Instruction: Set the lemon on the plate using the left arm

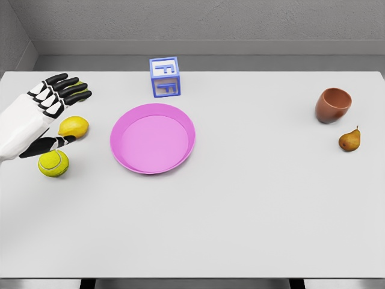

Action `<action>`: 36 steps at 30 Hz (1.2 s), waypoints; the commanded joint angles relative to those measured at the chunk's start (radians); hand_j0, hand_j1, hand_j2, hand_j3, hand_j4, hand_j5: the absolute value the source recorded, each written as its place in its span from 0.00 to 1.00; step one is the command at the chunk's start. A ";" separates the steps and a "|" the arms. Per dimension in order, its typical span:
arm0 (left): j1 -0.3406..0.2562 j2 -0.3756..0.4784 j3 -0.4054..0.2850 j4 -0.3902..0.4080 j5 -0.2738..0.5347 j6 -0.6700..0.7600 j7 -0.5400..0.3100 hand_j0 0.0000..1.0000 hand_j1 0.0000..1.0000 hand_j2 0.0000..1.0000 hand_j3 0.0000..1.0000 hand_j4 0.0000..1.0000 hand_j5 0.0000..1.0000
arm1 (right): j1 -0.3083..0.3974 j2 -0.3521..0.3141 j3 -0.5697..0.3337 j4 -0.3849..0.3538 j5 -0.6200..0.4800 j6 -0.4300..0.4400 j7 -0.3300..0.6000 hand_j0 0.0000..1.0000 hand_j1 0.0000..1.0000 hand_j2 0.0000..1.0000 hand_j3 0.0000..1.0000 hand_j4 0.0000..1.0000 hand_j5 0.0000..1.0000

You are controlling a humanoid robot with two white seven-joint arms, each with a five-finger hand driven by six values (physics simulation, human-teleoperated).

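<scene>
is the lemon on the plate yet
No. The lemon lies on the table, left of the empty pink plate, beside the open left hand.

Before me, a white table (240, 229) fills most of the view, evenly lit. Beyond its far edge I see a grey textured wall (210, 21); below its near edge, dark floor.

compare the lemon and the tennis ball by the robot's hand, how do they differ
The lemon is oval with a plain yellow skin; the tennis ball is round, greener, and marked with a pale curved seam. The lemon lies nearer the pink plate and between the left hand's open fingers and thumb; the tennis ball sits just below the thumb. Both are small, yellowish and rest on the white table.
</scene>
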 commanded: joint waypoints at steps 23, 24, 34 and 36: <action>-0.017 0.266 -0.018 0.012 0.092 -0.001 -0.160 1.00 1.00 1.00 1.00 1.00 1.00 | 0.009 0.000 0.001 0.007 0.000 0.002 0.000 1.00 1.00 1.00 1.00 1.00 1.00; -0.020 0.268 -0.018 0.013 0.101 -0.001 -0.160 1.00 1.00 1.00 1.00 1.00 1.00 | 0.009 0.000 0.001 0.007 0.000 0.002 0.000 1.00 1.00 1.00 1.00 1.00 1.00; -0.063 0.262 -0.015 0.023 0.228 -0.001 -0.349 1.00 1.00 1.00 1.00 1.00 1.00 | 0.009 0.000 0.001 0.007 0.000 0.002 0.000 1.00 1.00 1.00 1.00 1.00 1.00; -0.077 0.253 -0.015 0.001 0.429 -0.001 -0.645 1.00 1.00 1.00 1.00 1.00 1.00 | 0.011 0.000 0.001 0.007 0.000 0.002 0.000 1.00 1.00 1.00 1.00 1.00 1.00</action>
